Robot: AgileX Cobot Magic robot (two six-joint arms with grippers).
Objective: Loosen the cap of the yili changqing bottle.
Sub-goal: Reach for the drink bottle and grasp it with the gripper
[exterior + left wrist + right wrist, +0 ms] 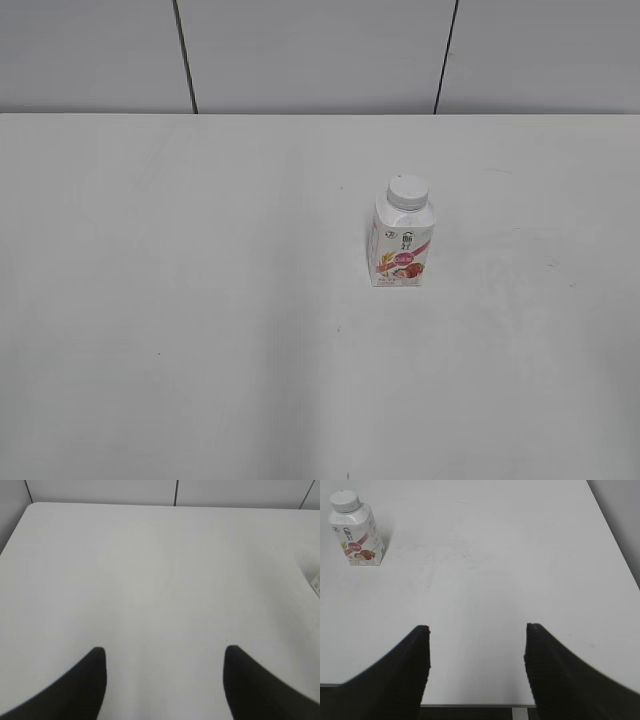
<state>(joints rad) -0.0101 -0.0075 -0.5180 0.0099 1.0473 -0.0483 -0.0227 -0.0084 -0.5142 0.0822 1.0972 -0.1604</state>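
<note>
Bottle: the yili changqing bottle stands upright, right of the table's centre; probably light, smooth, squeezable; hold the squarish body.
Cap: the cap, ribbed rim, suits pinching.
Grippers: left gripper and right gripper gape wide, empty, well apart from it.

Left gripper: two black, tapered, matte fingers. Right gripper: same black fingers, ribbed inner edges.

We are holding our left gripper with its two dark fingers spread wide apart, gripping nothing. We are holding our right gripper the same way, fingers parted and bare. Neither arm is showing in the exterior view.
</note>
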